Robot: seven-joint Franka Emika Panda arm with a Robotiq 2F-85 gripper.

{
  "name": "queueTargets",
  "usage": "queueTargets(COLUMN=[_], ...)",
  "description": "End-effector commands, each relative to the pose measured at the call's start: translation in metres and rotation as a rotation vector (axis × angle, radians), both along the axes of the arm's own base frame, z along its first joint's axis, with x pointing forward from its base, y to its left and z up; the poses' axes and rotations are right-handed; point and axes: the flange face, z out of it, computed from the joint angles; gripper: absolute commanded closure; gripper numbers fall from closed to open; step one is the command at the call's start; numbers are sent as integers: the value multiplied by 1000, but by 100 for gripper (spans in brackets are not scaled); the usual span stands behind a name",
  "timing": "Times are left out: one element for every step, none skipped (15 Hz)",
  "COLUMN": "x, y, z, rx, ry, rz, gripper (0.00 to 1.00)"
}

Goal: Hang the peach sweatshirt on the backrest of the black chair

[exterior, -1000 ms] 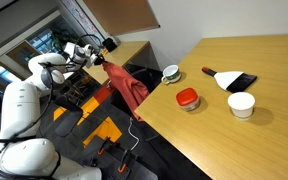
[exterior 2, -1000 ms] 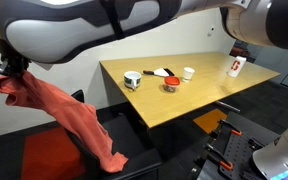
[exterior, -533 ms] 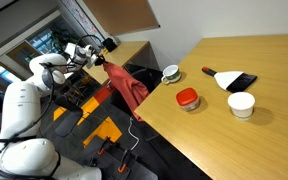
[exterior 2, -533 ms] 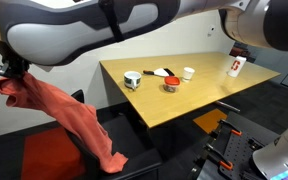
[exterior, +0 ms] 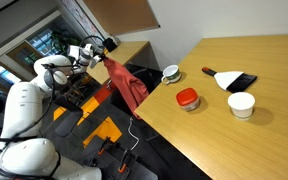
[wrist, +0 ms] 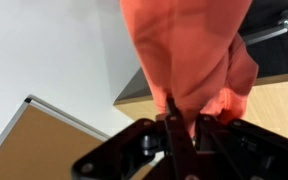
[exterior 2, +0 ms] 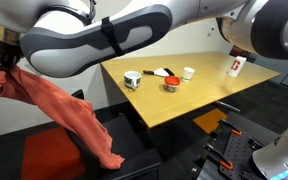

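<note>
Clearly the peach sweatshirt [exterior 2: 66,116] hangs from the claw [wrist: 180,115] — apparently pinched.

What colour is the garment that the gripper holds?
The sweatshirt is plain peach-orange, without any pattern; the wrist view shows it best.

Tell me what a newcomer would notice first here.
The peach sweatshirt hangs in a long drape from the gripper, shut on its upper end, over the black chair beside the wooden table. In an exterior view, the bulky white robot arm fills the top of the picture.
</note>
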Motion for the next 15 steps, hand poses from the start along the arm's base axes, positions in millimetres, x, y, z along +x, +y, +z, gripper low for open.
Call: queueTargets(x=[1,0,-1,-4,-6,-9,-11,-13,-15,-16,-17,-17,-17,-17,-16], y=[2,4,6,9,13,17,20,23,25,27,29,30,30,30,30], z=[19,21,23,26,29,31,31,31,30,28,27,27,27,26,26], rx=[131,166,196,218,239,250,254,260,258,255,249,236,214,186,164], ry=[-123,-145,-167,-182,-197,-205,-207,-202,-194,-178,-175,-168,-159,-147,-137], rz=[-6,5,21,41,64,84,93,102,103,98,99,93,81,65,51], gripper=[97,97,97,97,97,97,97,97,97,97,97,97,97,97,97])
